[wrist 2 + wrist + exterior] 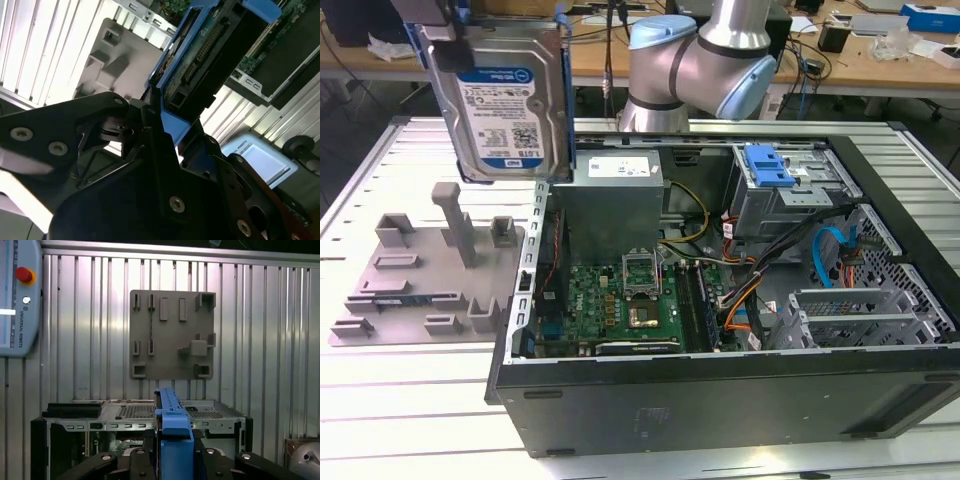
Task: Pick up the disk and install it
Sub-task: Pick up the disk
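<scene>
**Gripper [173, 440] has the disk aloft; installing not yet done**

The gripper is closed on the disk [505, 90], its fingers [150, 125] clamped on either side of the blue carrier at the drive's upper end. In the first wrist view the carrier's edge runs straight out between the two fingers, so the drive sits centred in the grasp rather than off to one side.

The pick-up looks complete. In the exterior view the disk hangs upright below the gripper, label facing the camera, clear of the grey tray [410, 270] and of the table [380, 420]. Nothing props it but the gripper.

The installing is all left to do. The disk is outside the open case [720, 400], high above the seam where the tray meets the case wall on the exterior view's left, with its lower edge just over that wall's top. The drive cage with the blue latch [768, 165] stands well apart from it, at the far side of the case towards the exterior view's right, and the disk is not in it.
</scene>
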Robot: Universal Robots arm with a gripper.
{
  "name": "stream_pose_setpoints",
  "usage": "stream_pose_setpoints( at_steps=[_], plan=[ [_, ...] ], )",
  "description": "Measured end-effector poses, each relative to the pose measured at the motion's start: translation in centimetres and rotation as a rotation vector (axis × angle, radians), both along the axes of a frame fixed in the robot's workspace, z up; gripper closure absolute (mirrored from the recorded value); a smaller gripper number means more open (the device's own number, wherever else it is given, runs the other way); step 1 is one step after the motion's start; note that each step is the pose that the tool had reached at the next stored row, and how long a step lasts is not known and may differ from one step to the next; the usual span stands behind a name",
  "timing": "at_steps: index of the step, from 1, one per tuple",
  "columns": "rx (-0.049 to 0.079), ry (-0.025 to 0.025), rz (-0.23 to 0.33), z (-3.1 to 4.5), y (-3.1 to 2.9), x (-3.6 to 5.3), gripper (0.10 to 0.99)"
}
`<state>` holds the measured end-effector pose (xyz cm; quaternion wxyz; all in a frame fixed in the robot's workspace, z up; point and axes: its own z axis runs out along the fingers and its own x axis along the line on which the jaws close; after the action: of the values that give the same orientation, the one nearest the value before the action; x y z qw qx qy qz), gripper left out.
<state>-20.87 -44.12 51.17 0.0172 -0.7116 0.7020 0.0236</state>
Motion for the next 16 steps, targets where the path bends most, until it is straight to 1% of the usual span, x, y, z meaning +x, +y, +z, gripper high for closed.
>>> stream_pose_setpoints(
  at_steps=[2,4,7,9,11,14,16],
  plan=[
    [0.000,0.0002,0.000,0.00,-0.54,0.94,0.718],
    [0.000,0.0004,0.000,0.00,-0.92,1.61,0.718],
    [0.000,0.0010,0.000,0.00,-1.82,3.17,0.718],
    [0.000,0.0012,0.000,0.00,-2.13,3.69,0.718],
    [0.000,0.0016,0.000,0.00,-2.53,4.44,0.718],
    [0.000,0.0022,0.000,-0.02,-3.49,6.32,0.718],
    [0.000,0.0022,0.000,-0.05,-3.92,7.20,0.718]
  ],
)
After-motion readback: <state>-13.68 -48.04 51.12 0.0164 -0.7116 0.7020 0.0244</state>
